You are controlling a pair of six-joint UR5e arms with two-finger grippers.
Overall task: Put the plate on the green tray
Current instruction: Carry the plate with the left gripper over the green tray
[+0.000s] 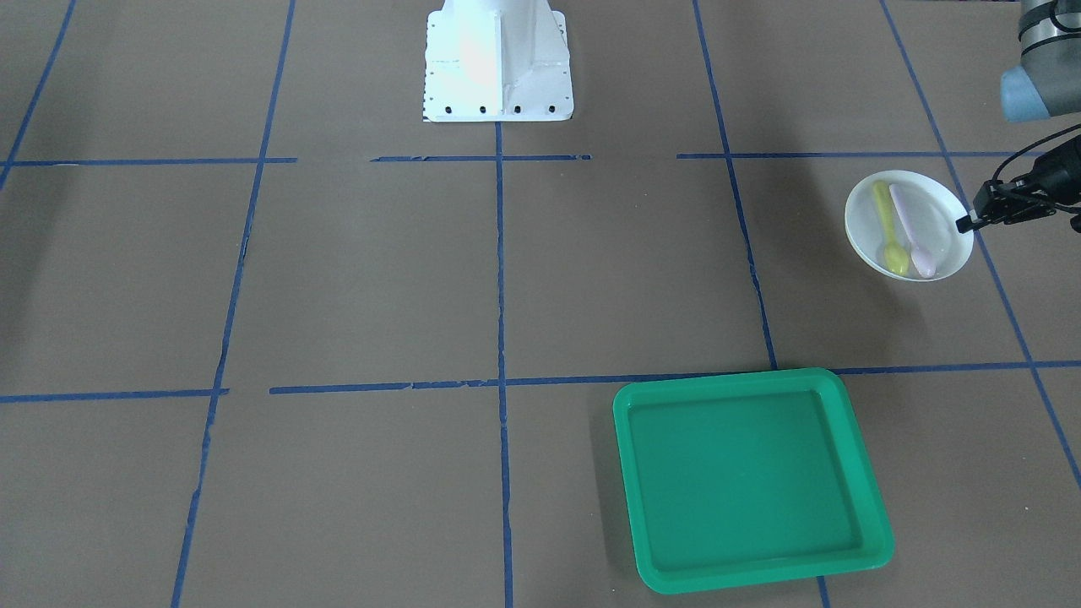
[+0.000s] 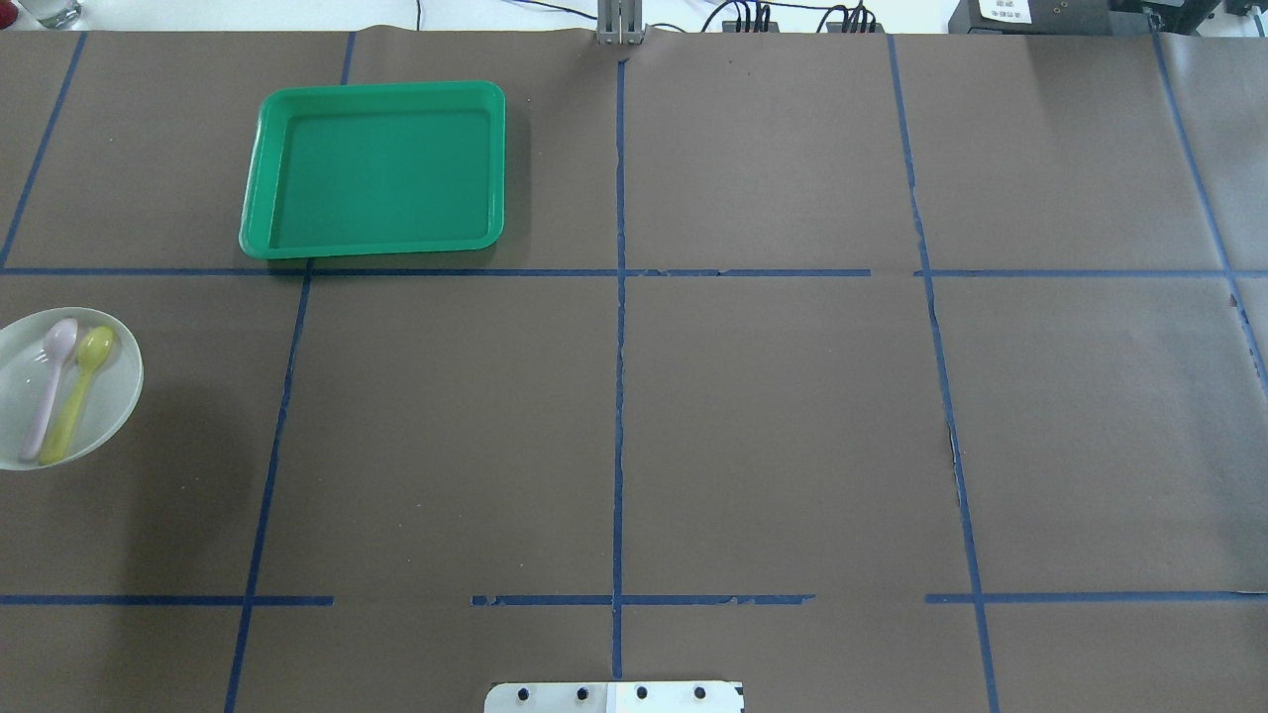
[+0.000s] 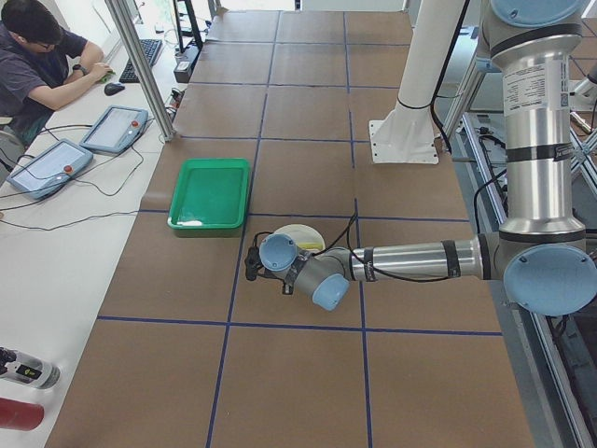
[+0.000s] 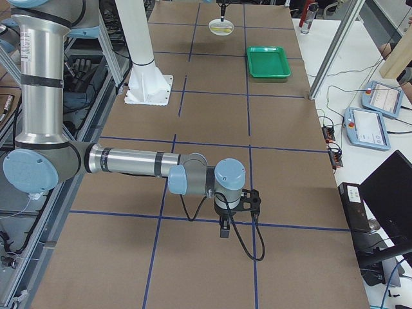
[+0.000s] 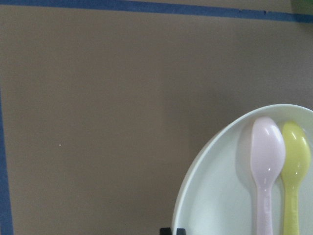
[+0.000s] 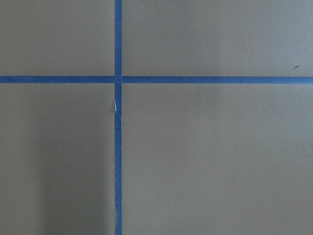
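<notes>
The white plate (image 1: 937, 215) is up off the table in my left gripper, at the robot's far left, holding a pink spoon (image 1: 914, 232) and a yellow spoon (image 1: 891, 232). It also shows in the overhead view (image 2: 109, 381) and the left wrist view (image 5: 220, 196). My left gripper (image 1: 965, 224) is at the plate's outer rim, its two dark fingertips (image 5: 166, 230) close together on either side of the rim. The green tray (image 1: 752, 481) lies empty, away from the plate, toward the operators' side (image 2: 381, 168). My right gripper (image 4: 222, 228) hangs over bare table far from both; it is open.
The robot's white base (image 1: 498, 63) stands at the table's edge. Blue tape lines (image 2: 619, 396) divide the brown table. An operator (image 3: 37, 56) and teach pendants (image 3: 112, 129) are on a side bench beyond the tray.
</notes>
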